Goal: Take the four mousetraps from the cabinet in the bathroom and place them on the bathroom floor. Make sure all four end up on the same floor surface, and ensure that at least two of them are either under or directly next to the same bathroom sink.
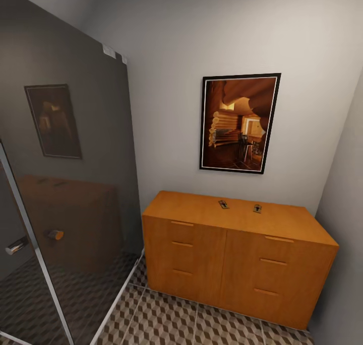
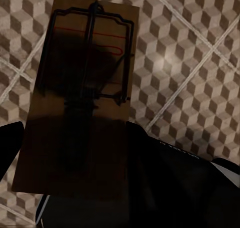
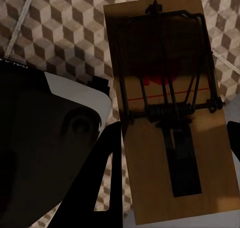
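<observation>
Your left hand [image 2: 70, 188] is closed on a mousetrap [image 2: 80, 88], its dark fingers [image 2: 10, 143] showing at either side of the board's near end. Your right hand [image 3: 172, 168] grips another mousetrap [image 3: 170, 108] the same way, one dark finger [image 3: 107, 163] against its long edge. Both hands point down toward the floor, with part of your body beside each.

Framed picture [image 1: 239, 123], black frame, warm orange-brown interior scene, hangs on pale wall [image 1: 171, 43] at centre right of head view. Dark glass shower panel [image 1: 70, 184] covers left side of frame, pale metal edge strip along bottom. Small round knob [image 1: 55, 234] and chrome handle [image 1: 16, 245] at lower left. Dim reflection of picture in upper left of glass.
</observation>
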